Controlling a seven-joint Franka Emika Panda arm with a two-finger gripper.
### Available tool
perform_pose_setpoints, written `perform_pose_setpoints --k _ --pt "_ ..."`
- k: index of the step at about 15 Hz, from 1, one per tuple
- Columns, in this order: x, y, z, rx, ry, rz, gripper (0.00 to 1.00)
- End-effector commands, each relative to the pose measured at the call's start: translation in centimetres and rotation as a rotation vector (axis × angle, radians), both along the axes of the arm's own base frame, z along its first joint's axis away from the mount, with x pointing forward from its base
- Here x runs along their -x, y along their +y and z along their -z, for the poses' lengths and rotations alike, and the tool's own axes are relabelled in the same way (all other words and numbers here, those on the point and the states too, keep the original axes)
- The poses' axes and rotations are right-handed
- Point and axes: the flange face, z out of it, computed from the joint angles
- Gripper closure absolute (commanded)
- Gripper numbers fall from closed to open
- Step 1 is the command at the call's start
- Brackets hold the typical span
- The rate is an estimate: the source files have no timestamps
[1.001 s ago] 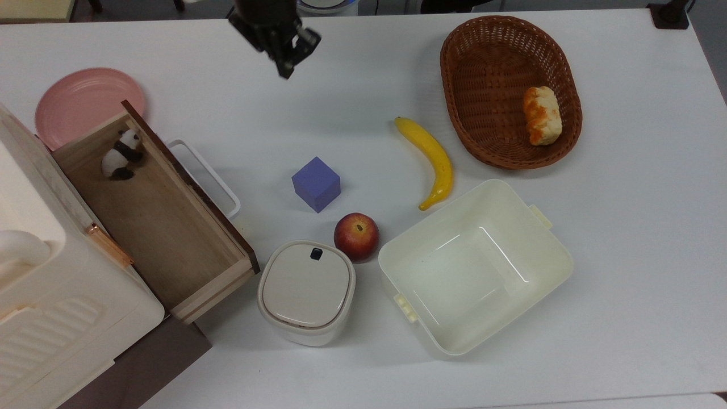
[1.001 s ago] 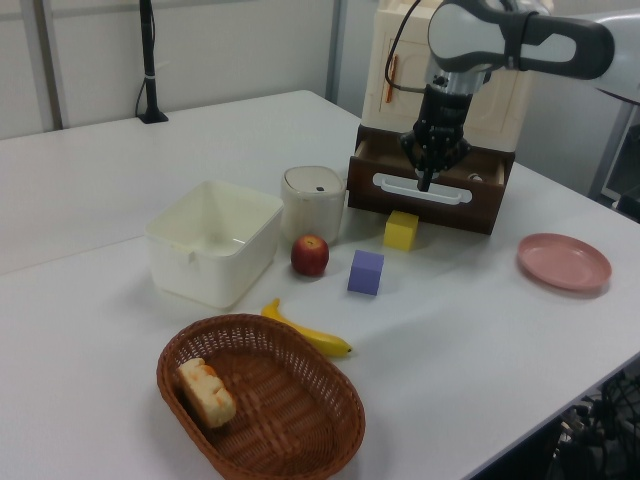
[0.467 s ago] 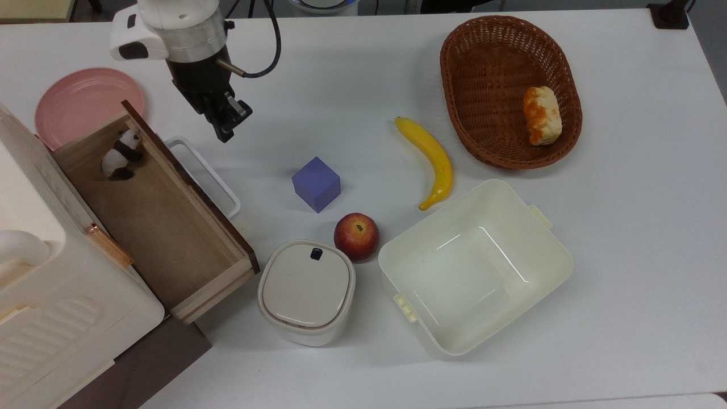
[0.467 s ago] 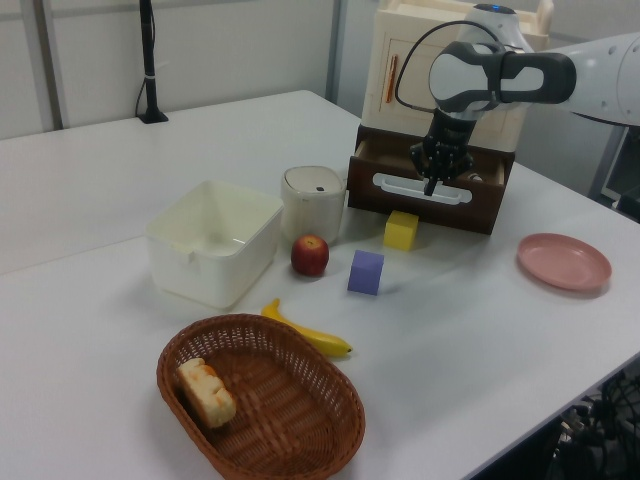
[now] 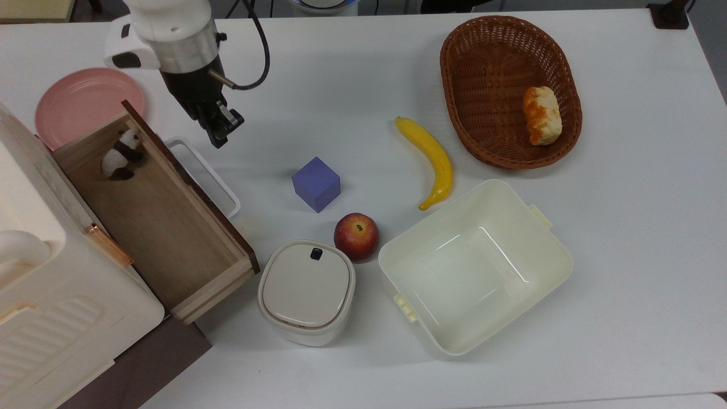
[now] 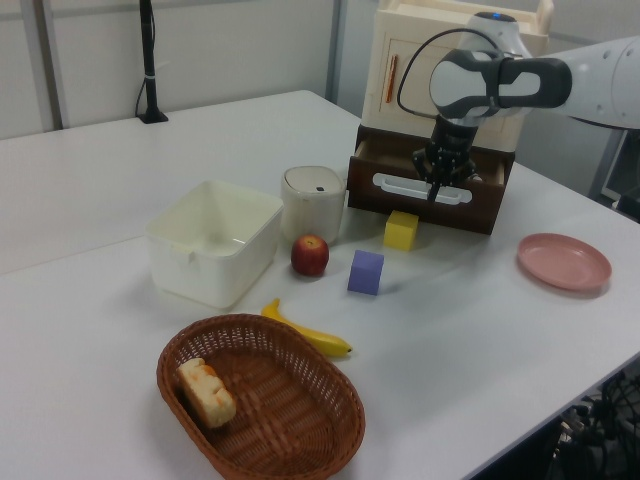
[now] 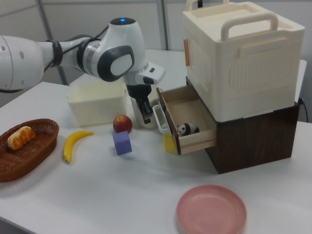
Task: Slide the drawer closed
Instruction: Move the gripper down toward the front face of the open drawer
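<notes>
The drawer [image 5: 159, 216] stands pulled far out of the cream cabinet [image 5: 51, 307] at the top view's left. Its inside is light wood, and its dark front panel [image 6: 428, 196] carries a long white bar handle [image 5: 205, 177]. A small panda toy [image 5: 120, 153] lies in its far corner. My gripper [image 5: 218, 138] is shut and hangs just outside the handle's far end with nothing held. In the right view the gripper [image 7: 146, 116] is close beside the handle [image 7: 160, 117]; whether they touch I cannot tell. In the left view the gripper [image 6: 435, 188] hangs in front of the front panel.
A yellow block [image 6: 401, 229] sits on the table below the drawer front. Nearby are a purple cube [image 5: 316, 184], an apple [image 5: 356, 236], a white lidded container [image 5: 306, 292] and a cream tub [image 5: 545, 250]. Also on the table are a pink plate [image 5: 79, 99], a banana [image 5: 434, 160] and a basket [image 5: 483, 130] with bread.
The arm swung from the table's far middle to the top view's left and came down beside the drawer handle. The drawer has not moved.
</notes>
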Motion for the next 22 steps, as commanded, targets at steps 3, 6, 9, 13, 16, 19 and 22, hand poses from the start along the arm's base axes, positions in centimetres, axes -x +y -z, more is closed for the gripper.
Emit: perform_pose_setpoints --k 3,6,9,13,16,19,22 --pt "-0.9 -0.2 2.4 -0.007 0.009 0.016 1.00" --pt "-1.3 -0.3 2.5 0.002 -0.023 0.021 1.00" --pt "-1.4 -0.5 2.5 0.003 -0.030 0.025 1.00" --pt "-1.4 -1.2 2.2 0.005 -0.036 0.031 1.00" --pt "-1.8 -1.5 2.0 0.008 -0.044 0.035 1.00" --pt "-2.0 -2.3 2.2 0.014 -0.059 0.044 1.00" --pt "-2.4 -3.2 2.7 0.023 -0.084 0.056 1.00"
